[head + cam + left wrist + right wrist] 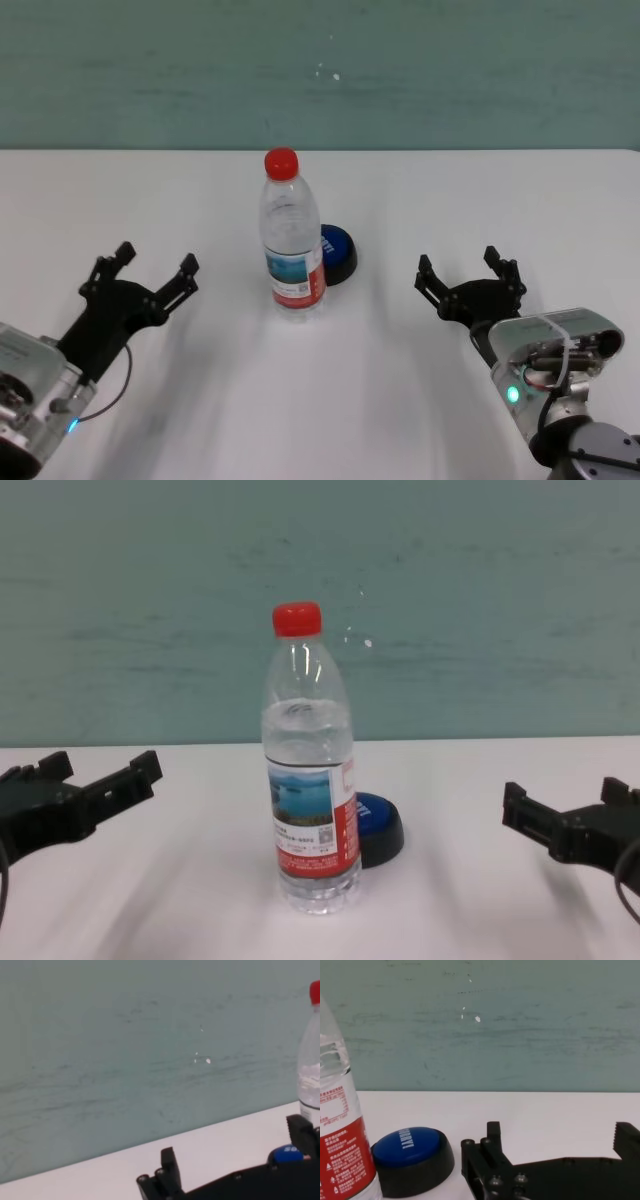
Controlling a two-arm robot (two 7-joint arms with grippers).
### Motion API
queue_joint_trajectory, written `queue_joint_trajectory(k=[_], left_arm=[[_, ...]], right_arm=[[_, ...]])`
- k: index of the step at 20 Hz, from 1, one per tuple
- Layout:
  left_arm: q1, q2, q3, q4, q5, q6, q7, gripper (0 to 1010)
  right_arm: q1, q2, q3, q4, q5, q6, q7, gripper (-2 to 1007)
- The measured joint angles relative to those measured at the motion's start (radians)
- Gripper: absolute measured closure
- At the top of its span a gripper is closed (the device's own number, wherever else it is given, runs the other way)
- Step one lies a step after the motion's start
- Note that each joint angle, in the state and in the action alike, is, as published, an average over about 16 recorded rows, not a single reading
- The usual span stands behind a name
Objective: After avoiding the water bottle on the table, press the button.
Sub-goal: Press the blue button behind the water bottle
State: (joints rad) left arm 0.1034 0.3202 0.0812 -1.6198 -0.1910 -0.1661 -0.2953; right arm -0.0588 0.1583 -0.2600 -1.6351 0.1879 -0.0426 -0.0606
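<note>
Left hand [143,268], right hand [468,270] both wide, flanking upright water bottle [292,237]; button [336,253] touching behind-right; table [500,200].

— Hidden in the head view?
— Low round blue-domed button on a black base [338,253], left part covered by the tall clear plastic water bottle with red cap [291,235]. Same in the chest view.

— Cut off anywhere?
— In the right wrist view, bottle [340,1145] clipped at the edge, cap out of frame. In the left wrist view, only a sliver of bottle [311,1075] and a patch of button [286,1154] behind black gripper parts.

— White lettering on the dome?
— Partly legible in the right wrist view.
</note>
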Motion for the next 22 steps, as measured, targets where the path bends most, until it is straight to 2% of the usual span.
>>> queue_joint_trajectory(k=[22], left_arm=[[0.069,0.03,0.012,-0.055,-0.023,-0.001,-0.018,0]], right_arm=[[0.0,0.0,0.0,0.0,0.0,0.002,0.002,1]])
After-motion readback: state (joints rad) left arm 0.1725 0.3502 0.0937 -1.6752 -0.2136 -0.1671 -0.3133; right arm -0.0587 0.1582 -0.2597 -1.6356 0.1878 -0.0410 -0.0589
